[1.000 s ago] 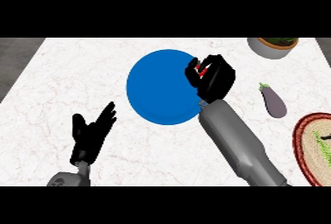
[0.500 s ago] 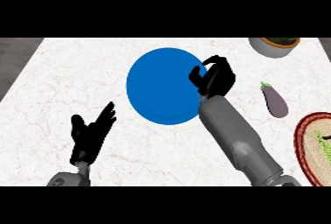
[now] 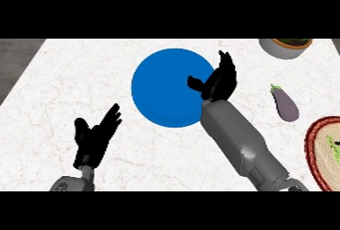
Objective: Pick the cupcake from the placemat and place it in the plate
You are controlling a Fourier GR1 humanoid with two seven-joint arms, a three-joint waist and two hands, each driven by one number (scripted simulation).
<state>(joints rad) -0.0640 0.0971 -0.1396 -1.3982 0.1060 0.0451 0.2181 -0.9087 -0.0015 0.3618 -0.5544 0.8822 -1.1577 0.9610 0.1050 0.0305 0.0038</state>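
- You see the right hand point(image 3: 218, 83) over the right edge of the blue plate point(image 3: 166, 87); its fingers stand straight and spread, the thumb is out to the left, and it has hold of nothing that shows.
- You cannot find the cupcake anywhere in the head view; the bare blue of the plate carries nothing, so if the cupcake is there it lies hidden under that hand; take that as a guess.
- The woven placemat point(image 3: 322, 152) sits at the right edge, well apart from the plate; no cupcake shows on it, only a pale green scrap at the border; the pick looks done.
- What is left, as I judge it: draw the right hand clear; confirm the cupcake rests in the plate.
- The left hand point(image 3: 96, 137) rests open at the lower left; the eggplant point(image 3: 285, 103) lies apart from both hands.
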